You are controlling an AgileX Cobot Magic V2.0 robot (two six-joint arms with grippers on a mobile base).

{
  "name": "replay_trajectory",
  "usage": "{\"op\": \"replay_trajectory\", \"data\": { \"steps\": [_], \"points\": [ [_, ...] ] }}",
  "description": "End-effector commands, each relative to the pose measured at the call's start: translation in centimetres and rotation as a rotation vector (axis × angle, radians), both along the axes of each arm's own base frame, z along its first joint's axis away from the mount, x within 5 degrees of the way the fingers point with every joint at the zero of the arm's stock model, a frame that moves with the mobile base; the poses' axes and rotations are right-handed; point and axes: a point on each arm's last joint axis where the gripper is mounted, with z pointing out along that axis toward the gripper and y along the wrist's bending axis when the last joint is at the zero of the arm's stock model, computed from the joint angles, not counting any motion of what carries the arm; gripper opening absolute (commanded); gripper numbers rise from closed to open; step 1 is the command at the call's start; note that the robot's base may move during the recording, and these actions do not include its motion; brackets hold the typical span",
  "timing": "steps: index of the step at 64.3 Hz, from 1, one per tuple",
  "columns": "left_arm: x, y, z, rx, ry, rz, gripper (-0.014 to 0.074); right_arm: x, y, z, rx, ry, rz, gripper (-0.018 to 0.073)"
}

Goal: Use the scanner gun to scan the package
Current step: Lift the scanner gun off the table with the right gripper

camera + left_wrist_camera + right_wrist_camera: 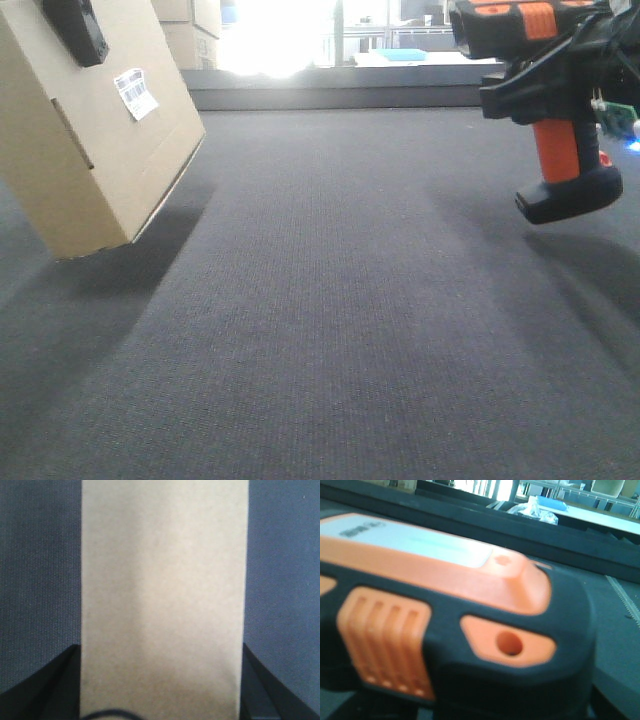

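Note:
The package (95,150), a plain tan cardboard box with a small white barcode label (135,93), hangs tilted at the left, its lower corner close above the grey carpet. My left gripper (161,690) is shut on the package (162,595); one black finger (75,30) shows on its top, and in the left wrist view black fingers (50,682) press both sides. At the upper right, off the floor, the black and orange scanner gun (555,150) sits in my right gripper (555,90), which is shut on it. The scanner gun (445,610) fills the right wrist view and hides the fingers.
Stacked cardboard boxes (190,30) stand at the back left beside a bright window. A low dark ledge (340,95) runs along the far edge of the carpet (330,330). A green circuit board (622,118) with a blue light sits on the right arm.

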Motion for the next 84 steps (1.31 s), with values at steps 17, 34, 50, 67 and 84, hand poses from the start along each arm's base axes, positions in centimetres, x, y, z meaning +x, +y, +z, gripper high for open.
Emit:
{"op": "replay_trajectory", "data": {
  "steps": [17,34,50,67,84],
  "points": [
    [-0.1,-0.2,0.6,-0.012,-0.024,-0.008,0.0088,0.3,0.0,0.9,-0.008,-0.059,-0.009,0.0216],
    [-0.1,-0.2,0.6,-0.012,-0.024,-0.008,0.0088,0.3,0.0,0.9,-0.008,-0.059,-0.009,0.0216],
    [-0.1,-0.2,0.6,-0.012,-0.024,-0.008,0.0088,0.3,-0.1,1.0,-0.008,-0.073,-0.012,0.0216],
    [-0.1,-0.2,0.6,-0.012,-0.024,-0.008,0.0088,0.3,-0.6,1.7,0.117,-0.151,-0.077,0.0216],
    [-0.1,-0.2,0.6,-0.013,-0.027,-0.007,0.0088,0.3,-0.6,1.8,0.209,-0.155,-0.077,0.0216]
  ]
}}
